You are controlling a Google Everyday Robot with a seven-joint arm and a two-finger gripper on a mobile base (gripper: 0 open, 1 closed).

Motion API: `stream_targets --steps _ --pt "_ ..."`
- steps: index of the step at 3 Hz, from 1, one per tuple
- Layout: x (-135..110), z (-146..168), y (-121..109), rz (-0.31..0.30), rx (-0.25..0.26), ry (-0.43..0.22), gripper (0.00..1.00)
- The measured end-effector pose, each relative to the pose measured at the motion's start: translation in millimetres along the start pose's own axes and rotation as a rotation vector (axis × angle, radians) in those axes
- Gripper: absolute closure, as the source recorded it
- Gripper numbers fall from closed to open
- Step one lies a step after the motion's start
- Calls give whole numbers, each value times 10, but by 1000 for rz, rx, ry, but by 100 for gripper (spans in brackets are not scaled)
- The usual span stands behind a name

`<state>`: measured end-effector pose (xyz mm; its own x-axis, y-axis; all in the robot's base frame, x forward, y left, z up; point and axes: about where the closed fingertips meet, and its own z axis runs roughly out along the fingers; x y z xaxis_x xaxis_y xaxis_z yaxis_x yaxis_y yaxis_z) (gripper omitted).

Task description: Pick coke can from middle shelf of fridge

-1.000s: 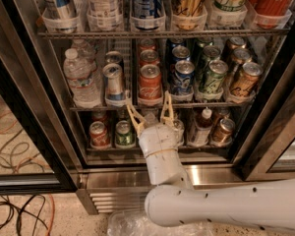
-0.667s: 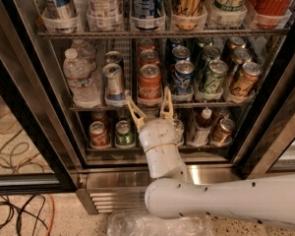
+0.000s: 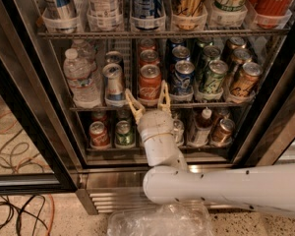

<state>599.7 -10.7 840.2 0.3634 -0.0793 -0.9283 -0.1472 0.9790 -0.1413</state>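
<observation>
The fridge (image 3: pixel 49 107) stands open with wire racks of drinks. On the middle shelf (image 3: pixel 91 108) the front coke can (image 3: pixel 150 84) is red with a silver top, at the head of a lane of red cans. My gripper (image 3: pixel 148 99) is right in front of it, just below its base. The two tan fingers (image 3: pixel 133 107) are spread open on either side of the can's lower part. They hold nothing. The white wrist and arm reach in from the lower right.
Left of the coke can stand a silver-blue can (image 3: pixel 113 82) and a water bottle (image 3: pixel 79 80); right are blue (image 3: pixel 183 76), green (image 3: pixel 212 76) and brown (image 3: pixel 244 80) cans. Tall cans fill the top rack (image 3: pixel 162 33). Small cans and bottles sit below. Cables (image 3: pixel 14 146) lie on the floor.
The gripper has edged forward toward the coke can, and the arm has shifted slightly. The fingers stay open.
</observation>
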Motion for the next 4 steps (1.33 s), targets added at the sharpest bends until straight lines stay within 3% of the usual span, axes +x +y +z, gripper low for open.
stream_targets --steps 2,4 --pt "61 213 -145 -12 49 -11 30" --pt "92 247 -198 -10 76 -15 71"
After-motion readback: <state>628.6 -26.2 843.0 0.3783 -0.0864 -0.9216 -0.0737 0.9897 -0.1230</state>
